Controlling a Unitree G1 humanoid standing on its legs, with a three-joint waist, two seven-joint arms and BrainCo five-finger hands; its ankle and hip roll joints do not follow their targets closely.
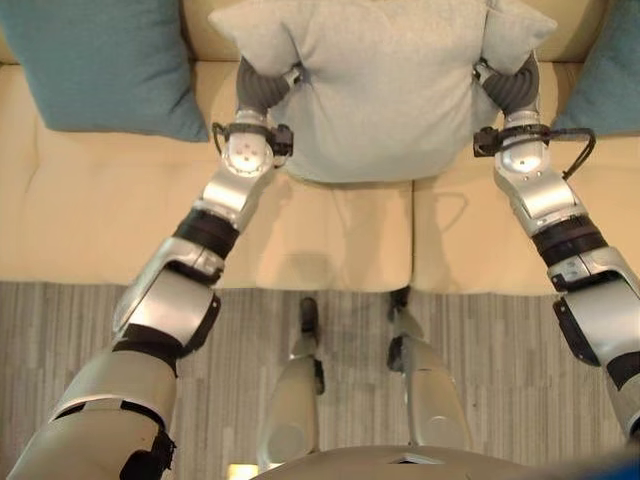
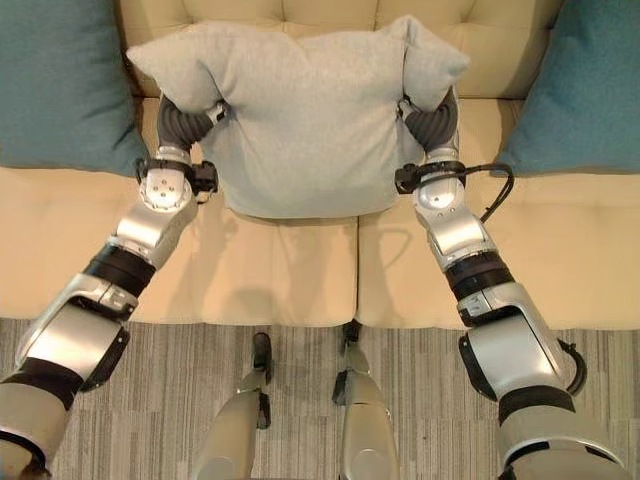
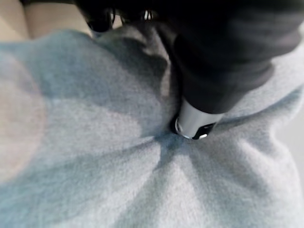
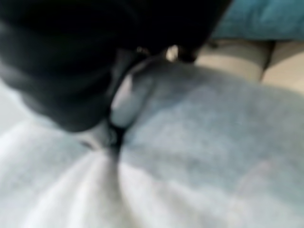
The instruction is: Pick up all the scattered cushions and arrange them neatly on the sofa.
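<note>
Far left on the sofa [image 1: 110,210]: a teal cushion [image 1: 100,60] propped against the backrest, already placed.

Left hand [image 3: 197,121]: dug into the left side of the grey cushion [image 2: 300,120], fabric puckered around a finger pressing in. It's clenched on the cloth, though most of the hand is buried under the dark cover and the fabric.

Grey cushion: centre of the sofa, held between both hands, its top corners flopping over the wrists. It sits roughly over the seam between the two seat pads, in front of the backrest. Lower edge looks close to the seat; can't tell if it's touching or a bit above.

Right hand [image 4: 126,102]: same story on the right side of the grey cushion, fabric bunched around it, fingers hidden. Grip closed on the cloth.

Far right: a second teal cushion [image 2: 585,80] leaning on the backrest.

Step, my read: placing the grey cushion in the middle slot between the two teal ones. Looks late in the task, as no stray cushions visible on the rug [image 2: 180,350].

Next move calls for: settle it on the seat upright against the backrest, centred between the teal pair, then pull both hands out sideways without dragging it askew.
</note>
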